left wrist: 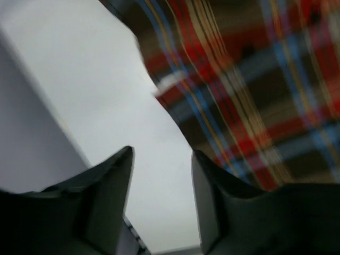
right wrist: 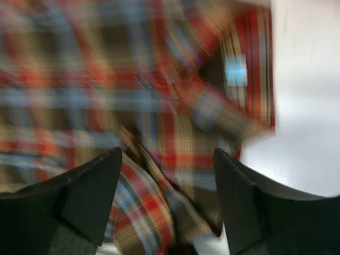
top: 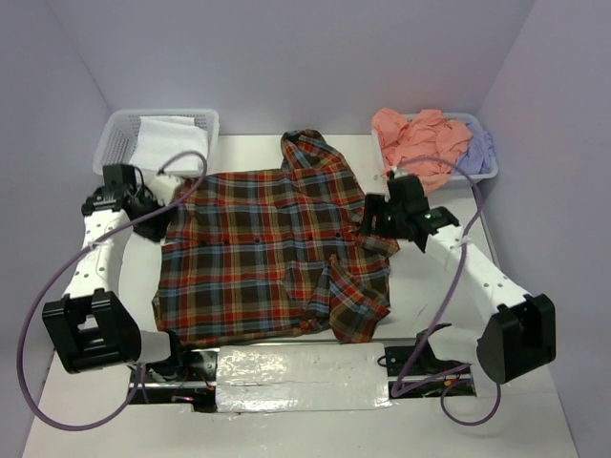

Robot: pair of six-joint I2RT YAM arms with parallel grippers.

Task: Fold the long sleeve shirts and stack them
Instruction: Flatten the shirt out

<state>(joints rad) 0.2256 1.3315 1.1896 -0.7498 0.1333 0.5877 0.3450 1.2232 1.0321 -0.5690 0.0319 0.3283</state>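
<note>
a: where does the plaid shirt [top: 272,253] lie?
b: spread flat on the table [top: 420,296], collar pointing right and hem left. one sleeve looks folded in over its near right corner.
a: the other shirts?
b: the salmon-pink shirt [top: 420,138] and the lavender shirt [top: 479,145] are heaped in the right basket [top: 489,174], beyond the plaid shirt's far right corner. the left basket [top: 116,143], with white cloth [top: 174,141] in it, sits beyond its far left corner.
a: which arm is nearer?
b: each to its own side. the left gripper [top: 156,221] is just off the plaid shirt's left edge, toward the far corner. in its wrist view the cloth edge runs right beside one finger [left wrist: 212,202], with bare table between the jaws. the right gripper [top: 374,221] hangs over the right edge, above the bunched collar.
a: jaws?
b: both spread apart, nothing pinched. the wrist views are blurred, so i cannot tell whether a fingertip touches cloth.
a: poses?
b: both forearms reach out along the plaid shirt's flanks, wrists turned in toward it. my guess is each needs only a short move inward and down to catch its edge.
</note>
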